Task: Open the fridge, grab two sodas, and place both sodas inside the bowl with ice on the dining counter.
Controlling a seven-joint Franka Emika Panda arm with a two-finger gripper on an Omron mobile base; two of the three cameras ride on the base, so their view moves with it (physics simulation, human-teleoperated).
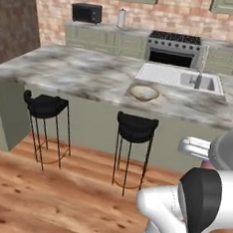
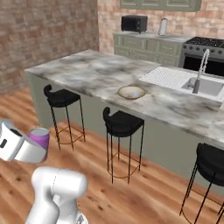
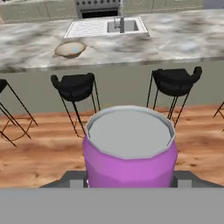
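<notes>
I am holding a pink can (image 3: 130, 151) in the claw (image 2: 33, 146), the jaws standing partly apart and pressing on its two sides; in the hand view the can is sitting right between the finger tips with its grey top facing the camera. In the right base view the same can is poking out just past the claw's grey end, hanging above the wooden floor (image 2: 144, 192) and touching nothing else.

Ahead of the claw and across that floor, the marble counter (image 1: 82, 73) is running long from side to side, well apart from the can. The bowl (image 3: 70, 49) is sitting on it, beyond the claw and off to its left in the hand view, with a pale bluish patch of ice at its middle. I am not seeing a can in it, though it is small at this range. Farther along the counter to the right of the bowl, the sink (image 3: 107, 27) and its tap (image 2: 199, 72) are showing.

Between the claw and the counter, black stools (image 3: 76, 87) are standing on the floor against the counter's green base. Past the counter, a stove (image 1: 173, 46) and a black microwave (image 1: 86, 13) are sitting along the brick wall.
</notes>
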